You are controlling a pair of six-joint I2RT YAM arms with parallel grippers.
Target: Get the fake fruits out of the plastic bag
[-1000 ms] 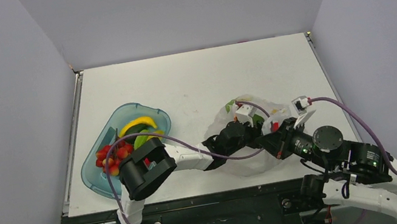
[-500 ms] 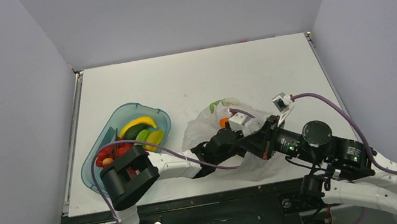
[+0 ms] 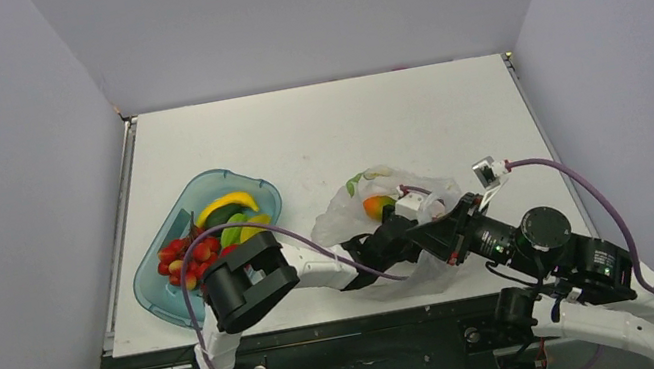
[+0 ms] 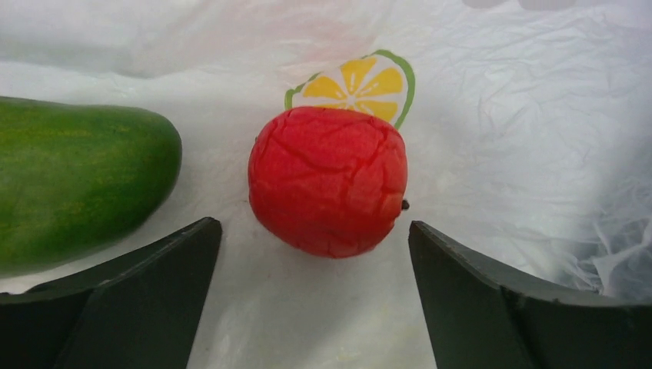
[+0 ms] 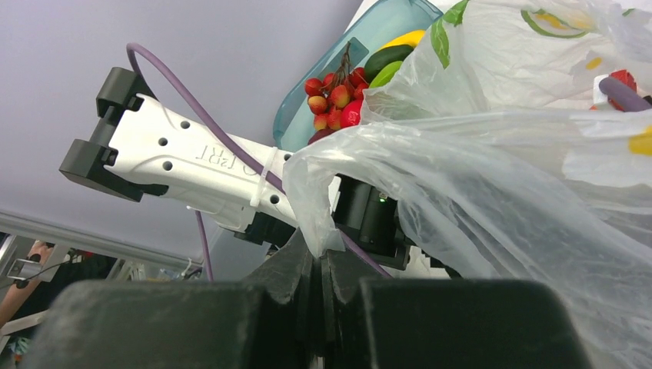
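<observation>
Between the left fingers (image 4: 477,300), inside the bag (image 4: 507,115): one red fruit (image 4: 328,181), round, skin crazed, lying on the film. The fingers are spread wide, one on either side of it, neither touching it. Beyond the fruit: yellow citrus print (image 4: 357,81). Outside one finger: green fruit (image 4: 77,181), large, cut off by the frame edge.

Between the right fingers (image 5: 319,269): a fold of the bag's rim, pinched. The fingers are pressed together on it and the film is held up off the surface. Beyond them: tray (image 5: 384,27) with berries (image 5: 332,96) and other fruits.

Step in hand, as judged: grasping the red fruit while the right arm holds the bag mouth open. The next move calls for the left fingers to go a little further around the fruit. They then close on its widest part without catching film and draw back out through the mouth.

Hard to make out: in the top view the left fingers are hidden under film and arm. Whether more fruits lie deeper in the bag cannot be told.
</observation>
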